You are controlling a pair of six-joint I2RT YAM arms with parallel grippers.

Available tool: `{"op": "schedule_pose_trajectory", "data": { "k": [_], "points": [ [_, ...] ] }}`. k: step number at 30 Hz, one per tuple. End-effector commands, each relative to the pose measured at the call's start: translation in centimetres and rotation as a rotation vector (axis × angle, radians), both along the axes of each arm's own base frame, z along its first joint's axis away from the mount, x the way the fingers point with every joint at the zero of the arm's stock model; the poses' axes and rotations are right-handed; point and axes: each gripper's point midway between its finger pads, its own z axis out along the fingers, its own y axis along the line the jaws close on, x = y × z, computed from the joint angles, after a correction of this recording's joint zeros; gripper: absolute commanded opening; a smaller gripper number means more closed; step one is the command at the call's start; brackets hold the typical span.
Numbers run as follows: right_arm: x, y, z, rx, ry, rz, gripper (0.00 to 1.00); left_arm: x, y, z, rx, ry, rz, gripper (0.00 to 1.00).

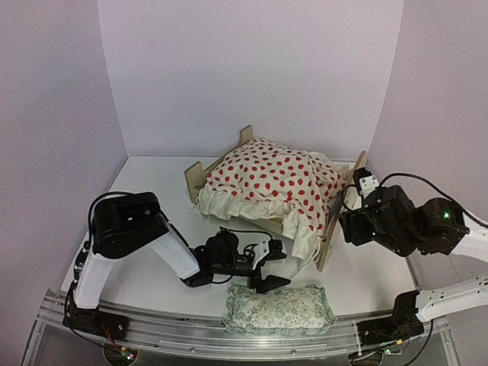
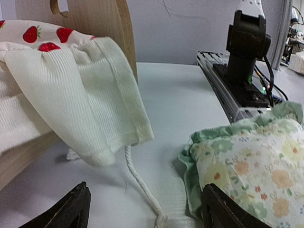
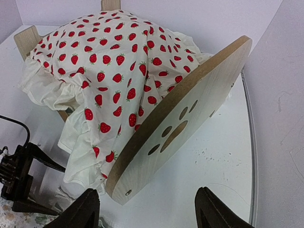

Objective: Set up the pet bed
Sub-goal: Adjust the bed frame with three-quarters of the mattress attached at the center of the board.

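The pet bed [image 1: 333, 229] stands mid-table, its light-wood paw-print headboard [image 3: 190, 118] facing right. A cream cushion with red strawberries [image 1: 271, 179] lies over it and hangs down the near side, hiding the base. The green floral pillow [image 1: 279, 309] lies flat at the front edge. My left gripper [image 1: 276, 265] hovers low between the cushion's frill [image 2: 80, 95] and the pillow [image 2: 251, 166]. It is open, one finger [image 2: 218, 211] at the pillow's edge, and a white cord [image 2: 140, 185] lies between the jaws. My right gripper [image 3: 149, 211] is open, just right of the headboard, holding nothing.
White walls close in the table at the back and both sides. The right arm's base [image 2: 247, 52] stands on the metal rail [image 1: 152, 332] along the front edge, just right of the pillow. The left gripper [image 3: 23, 175] shows low at the left in the right wrist view.
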Motion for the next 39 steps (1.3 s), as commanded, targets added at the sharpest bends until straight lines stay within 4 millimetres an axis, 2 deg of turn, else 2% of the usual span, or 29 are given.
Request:
{"op": "schedule_pose_trajectory", "data": {
  "k": [1, 9, 18, 22, 30, 39],
  "points": [
    [-0.2, -0.2, 0.5, 0.034, -0.027, 0.014, 0.7, 1.8, -2.6, 3.1, -0.133, -0.026, 0.039, 0.78],
    [-0.5, -0.8, 0.9, 0.043, -0.045, 0.034, 0.7, 2.8, -5.1, 0.2, -0.082, 0.02, 0.033, 0.73],
    [-0.8, -1.1, 0.9, 0.051, -0.049, 0.045, 0.7, 2.1, -8.0, -1.6, -0.073, 0.044, -0.011, 0.74],
    [-0.9, -1.0, 0.9, 0.061, -0.046, 0.053, 0.7, 2.6, -9.2, -2.2, -0.065, 0.049, -0.003, 0.75],
    [-1.1, -1.1, 0.5, 0.061, -0.038, 0.063, 0.7, 3.1, -10.6, -3.1, -0.054, 0.056, -0.01, 0.74],
    [-1.2, -0.9, 0.3, 0.061, -0.029, 0.073, 0.7, 2.6, -11.1, -4.2, -0.028, 0.07, -0.057, 0.61]
  ]
}}
